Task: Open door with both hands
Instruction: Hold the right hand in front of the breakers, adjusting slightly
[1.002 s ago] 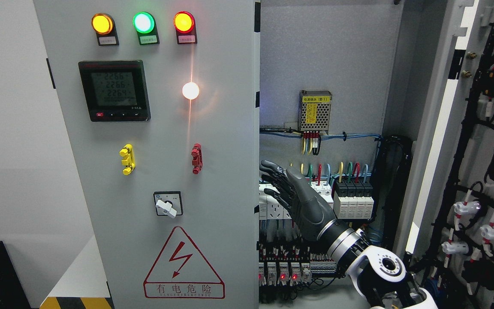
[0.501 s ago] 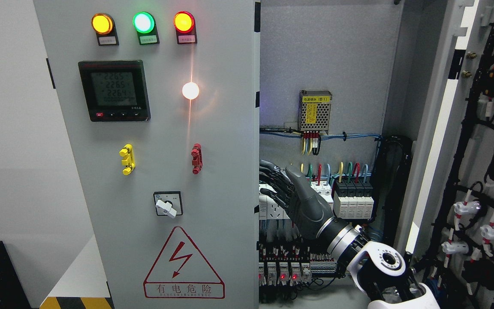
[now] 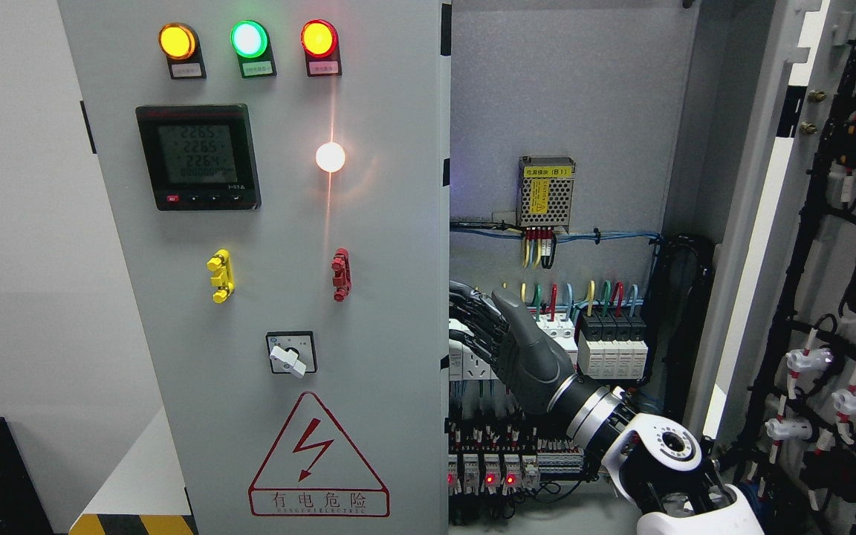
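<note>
Our right hand (image 3: pixel 506 338) reaches behind the left door (image 3: pixel 287 267), fingers (image 3: pixel 472 301) curling loosely round its edge just ahead of the palm, gripping nothing firm yet; next we hook and pull outward.

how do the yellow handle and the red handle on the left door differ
The yellow handle sits on the left side of the left door; the red handle sits nearer the door's right edge, below the white lamp. The yellow one looks slightly bigger and brighter, the red one slimmer and darker. Both are small, upright, at about the same height, and untouched by the right hand.
</note>
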Robot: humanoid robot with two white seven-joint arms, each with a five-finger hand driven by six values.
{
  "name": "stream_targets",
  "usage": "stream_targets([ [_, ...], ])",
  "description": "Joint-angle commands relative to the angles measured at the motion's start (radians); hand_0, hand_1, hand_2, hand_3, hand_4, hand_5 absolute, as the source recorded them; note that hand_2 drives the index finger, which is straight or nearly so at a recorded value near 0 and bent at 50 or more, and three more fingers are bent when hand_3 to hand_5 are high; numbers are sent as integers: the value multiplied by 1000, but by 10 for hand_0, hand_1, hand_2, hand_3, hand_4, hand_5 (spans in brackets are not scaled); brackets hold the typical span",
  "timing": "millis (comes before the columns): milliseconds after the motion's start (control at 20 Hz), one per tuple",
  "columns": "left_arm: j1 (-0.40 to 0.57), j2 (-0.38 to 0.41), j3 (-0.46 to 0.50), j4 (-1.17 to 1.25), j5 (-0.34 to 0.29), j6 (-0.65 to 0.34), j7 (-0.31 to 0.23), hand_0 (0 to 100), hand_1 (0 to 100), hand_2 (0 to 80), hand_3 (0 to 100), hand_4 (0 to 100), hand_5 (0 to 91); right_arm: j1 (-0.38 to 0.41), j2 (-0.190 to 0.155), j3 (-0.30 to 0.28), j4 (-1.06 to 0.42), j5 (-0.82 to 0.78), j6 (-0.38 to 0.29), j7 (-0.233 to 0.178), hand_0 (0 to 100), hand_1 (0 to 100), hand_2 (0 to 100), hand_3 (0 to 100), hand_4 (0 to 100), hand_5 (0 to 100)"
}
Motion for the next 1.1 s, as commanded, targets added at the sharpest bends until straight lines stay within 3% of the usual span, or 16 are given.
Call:
stream_targets([
  [0, 0, 0, 0, 0, -14, 0, -1, 0, 0, 0, 0, 0, 0, -19, -1, -4, 35, -2, -1, 9, 190, 0, 0, 0, 0, 0],
  [401, 0, 0, 0, 0, -14, 0, -1, 0, 0, 0, 0, 0, 0, -33, -1, -4, 44, -2, 1, 11, 191, 0, 0, 0, 0, 0],
  [601, 0, 0, 0, 2, -14, 0, -1, 0, 0, 0, 0, 0, 0, -36, -1, -5, 44, -2, 1, 49, 190, 0, 0, 0, 0, 0],
  [902, 0, 1, 0, 0, -14, 0, -1, 0, 0, 0, 0, 0, 0, -47, -1, -4, 49, -2, 2, 52, 190, 0, 0, 0, 0, 0],
  [1052, 0, 1, 0, 0, -14, 0, -1, 0, 0, 0, 0, 0, 0, -48, -1, -4, 49, -2, 44, 54, 191, 0, 0, 0, 0, 0],
])
